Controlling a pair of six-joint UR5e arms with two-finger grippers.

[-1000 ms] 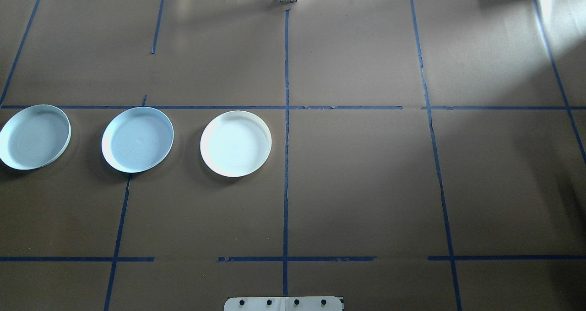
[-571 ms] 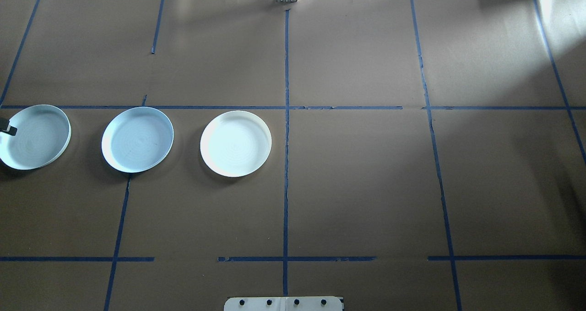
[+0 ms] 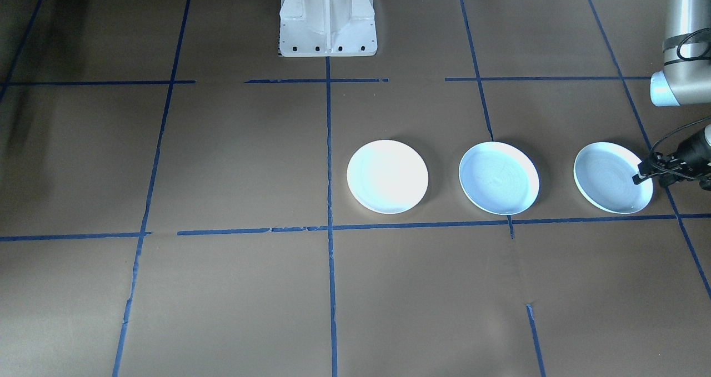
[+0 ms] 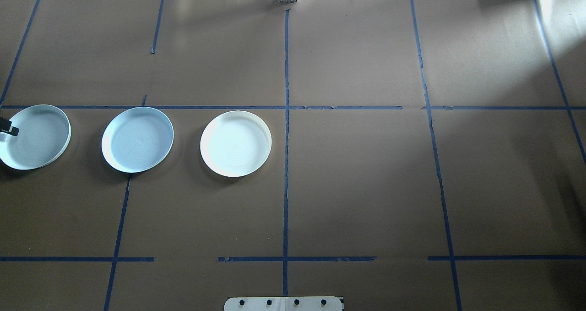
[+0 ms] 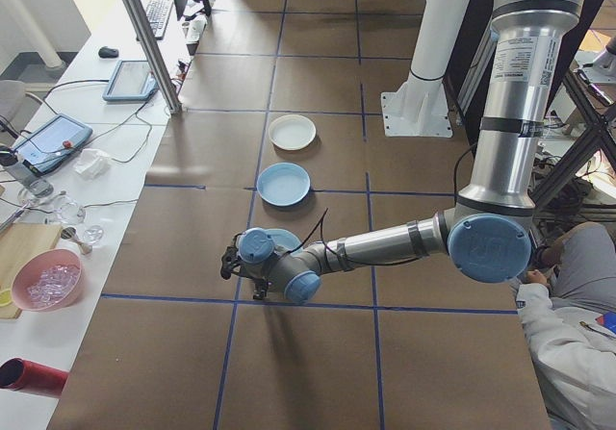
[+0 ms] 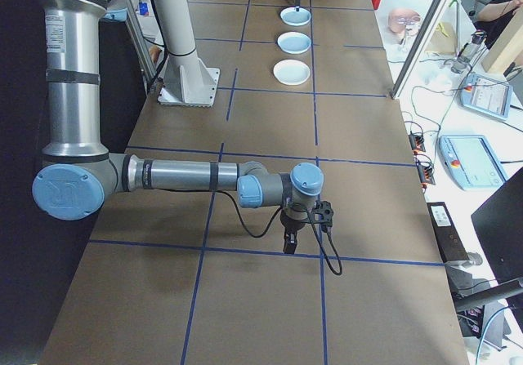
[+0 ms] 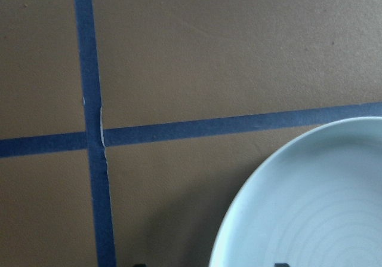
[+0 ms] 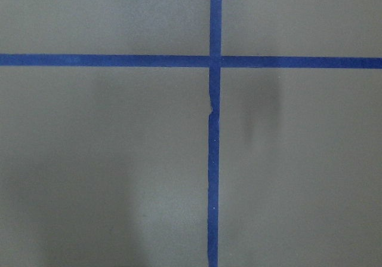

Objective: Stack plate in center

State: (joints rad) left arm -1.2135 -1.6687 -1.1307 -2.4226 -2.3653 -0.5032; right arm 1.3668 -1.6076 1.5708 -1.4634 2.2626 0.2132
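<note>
Brown table point(image 4: 366, 187): left gripper point(image 3: 644, 172) at outer plate point(image 4: 39, 139) rim, jaws straddling, unclenched; right gripper's state unclear.

Overhead and front views face each other, sharing three plates point(image 4: 137, 139); wrist cameras sit seemingly close above the paper

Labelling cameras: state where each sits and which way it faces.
Front-facing: across the table, facing the robot base; left arm at right edge.
Overhead: behind the robot, looking forward-down; only the left gripper shows.
Exterior left: table's left end; left arm near.
Exterior right: opposite end; right arm near.
Left wrist: down onto the end plate; fingertips barely show.
Right wrist: down onto blue tape; no body.
Front-facing and overhead both show that plate.
</note>
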